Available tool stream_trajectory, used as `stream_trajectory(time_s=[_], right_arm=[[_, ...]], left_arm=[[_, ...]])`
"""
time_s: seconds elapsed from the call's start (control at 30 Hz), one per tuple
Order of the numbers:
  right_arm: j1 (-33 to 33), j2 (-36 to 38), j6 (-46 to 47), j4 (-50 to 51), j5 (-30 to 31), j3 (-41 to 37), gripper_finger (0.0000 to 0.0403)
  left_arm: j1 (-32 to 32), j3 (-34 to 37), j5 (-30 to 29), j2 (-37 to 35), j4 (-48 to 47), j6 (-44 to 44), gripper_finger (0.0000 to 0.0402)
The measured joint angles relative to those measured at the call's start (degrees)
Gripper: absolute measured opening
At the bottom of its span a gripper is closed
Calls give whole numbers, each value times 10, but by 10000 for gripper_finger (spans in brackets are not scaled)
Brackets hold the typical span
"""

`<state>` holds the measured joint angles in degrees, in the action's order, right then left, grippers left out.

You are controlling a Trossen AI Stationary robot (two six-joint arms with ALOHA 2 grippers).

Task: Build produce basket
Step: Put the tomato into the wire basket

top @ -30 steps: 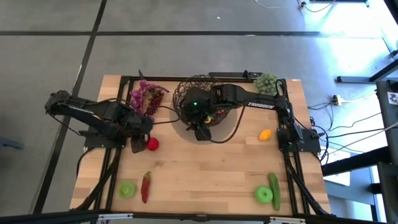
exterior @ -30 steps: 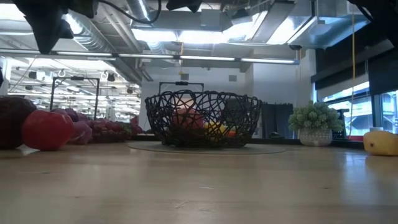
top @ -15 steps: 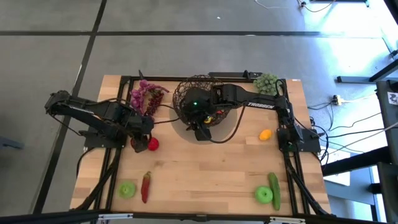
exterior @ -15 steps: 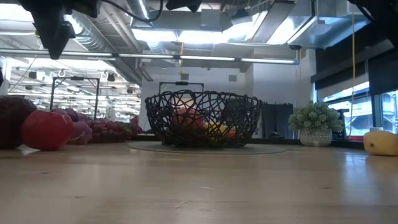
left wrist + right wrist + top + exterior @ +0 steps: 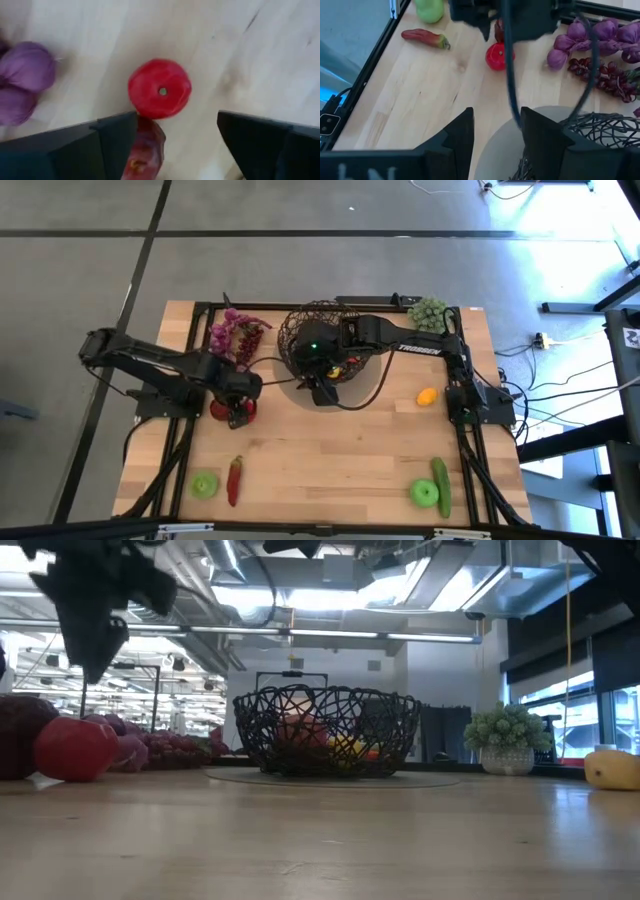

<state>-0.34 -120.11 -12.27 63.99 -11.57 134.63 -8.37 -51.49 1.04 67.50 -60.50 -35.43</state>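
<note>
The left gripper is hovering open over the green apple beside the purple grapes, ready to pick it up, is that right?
Not quite. The left gripper hovers open over a round red apple, not a green one, as the left wrist view shows. It does lie beside the purple grapes.
</note>
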Motion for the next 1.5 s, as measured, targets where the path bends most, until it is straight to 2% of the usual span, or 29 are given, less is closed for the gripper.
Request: stream_trajectory(time_s=[0.4,0.73,0.87,1.13,1.5], right_arm=[[0,0,0,-9,0,0,155],[0,0,0,-11,0,0,155],[0,0,0,-13,0,0,155],[0,0,0,-13,0,0,155],[0,0,0,-13,0,0,155]], left_arm=[[0,63,-6,17,80,1,269],[0,69,-16,16,86,-16,272],[0,69,-16,16,89,-2,298],[12,71,-17,16,89,15,378],[12,135,-4,16,175,10,393]])
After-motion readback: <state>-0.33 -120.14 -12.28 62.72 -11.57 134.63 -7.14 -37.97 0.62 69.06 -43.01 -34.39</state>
